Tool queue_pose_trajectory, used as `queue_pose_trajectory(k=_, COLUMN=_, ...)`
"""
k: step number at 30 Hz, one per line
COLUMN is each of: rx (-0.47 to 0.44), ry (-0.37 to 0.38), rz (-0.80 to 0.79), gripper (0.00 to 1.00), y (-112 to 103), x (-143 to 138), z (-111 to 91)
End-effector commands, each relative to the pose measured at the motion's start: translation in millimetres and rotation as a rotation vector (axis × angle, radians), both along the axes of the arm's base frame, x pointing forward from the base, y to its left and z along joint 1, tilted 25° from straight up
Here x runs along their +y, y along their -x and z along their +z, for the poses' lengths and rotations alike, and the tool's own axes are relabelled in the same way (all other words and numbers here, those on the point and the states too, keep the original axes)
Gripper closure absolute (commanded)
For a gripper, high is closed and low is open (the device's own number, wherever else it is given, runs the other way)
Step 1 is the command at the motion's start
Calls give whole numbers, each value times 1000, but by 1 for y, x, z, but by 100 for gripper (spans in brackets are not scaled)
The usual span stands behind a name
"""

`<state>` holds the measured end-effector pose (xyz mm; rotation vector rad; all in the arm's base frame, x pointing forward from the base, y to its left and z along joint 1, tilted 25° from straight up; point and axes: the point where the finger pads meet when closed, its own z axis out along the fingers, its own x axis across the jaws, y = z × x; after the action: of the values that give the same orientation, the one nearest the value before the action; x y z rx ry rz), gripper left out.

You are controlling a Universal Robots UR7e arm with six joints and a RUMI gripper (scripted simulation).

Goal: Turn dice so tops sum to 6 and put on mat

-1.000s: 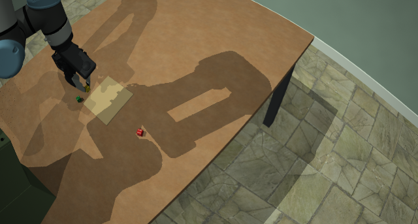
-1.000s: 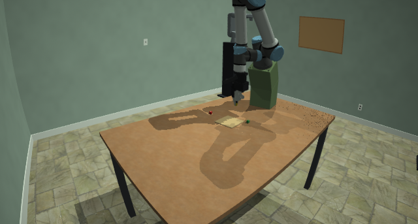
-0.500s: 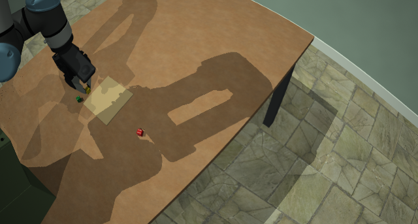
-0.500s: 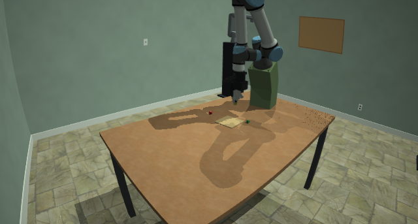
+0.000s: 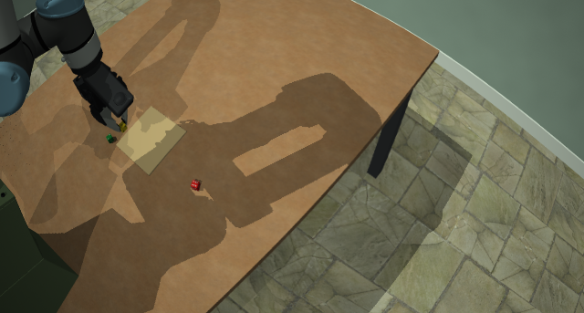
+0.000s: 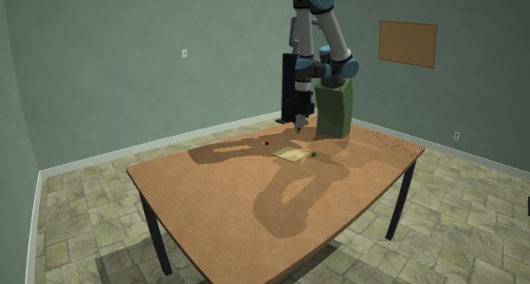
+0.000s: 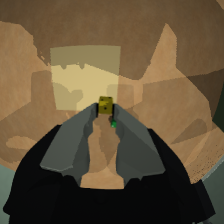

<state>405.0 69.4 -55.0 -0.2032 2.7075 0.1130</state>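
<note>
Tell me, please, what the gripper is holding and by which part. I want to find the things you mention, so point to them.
The gripper [image 5: 122, 125] [image 6: 298, 131] [image 7: 105, 104] holds the yellow die [image 5: 123, 127] [image 6: 299, 132] [image 7: 105, 105] by two opposite side faces.

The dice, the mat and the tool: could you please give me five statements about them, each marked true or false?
1. The tool is shut on the yellow die. True.
2. The red die lies on the mat. False: it is on the table, off the mat.
3. The green die is off the mat. True.
4. All three dice are resting on the table. False: the yellow one is held above it.
5. The mat is bright blue. False: it is pale yellow.
</note>
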Motion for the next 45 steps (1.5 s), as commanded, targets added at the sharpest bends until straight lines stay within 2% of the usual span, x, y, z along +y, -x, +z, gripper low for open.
queue_pose_trajectory(k=1, rx=0, ry=0, rz=1, gripper=100, y=-3, x=1, z=-6)
queue_pose_trajectory(k=9, rx=0, ry=0, rz=1, gripper=100, y=-8, x=2, z=-16)
queue_pose_trajectory(k=35, rx=0, ry=0, rz=1, gripper=100, y=-34, x=8, z=-75)
queue_pose_trajectory(k=45, rx=0, ry=0, rz=1, gripper=100, y=-38, x=9, z=-83)
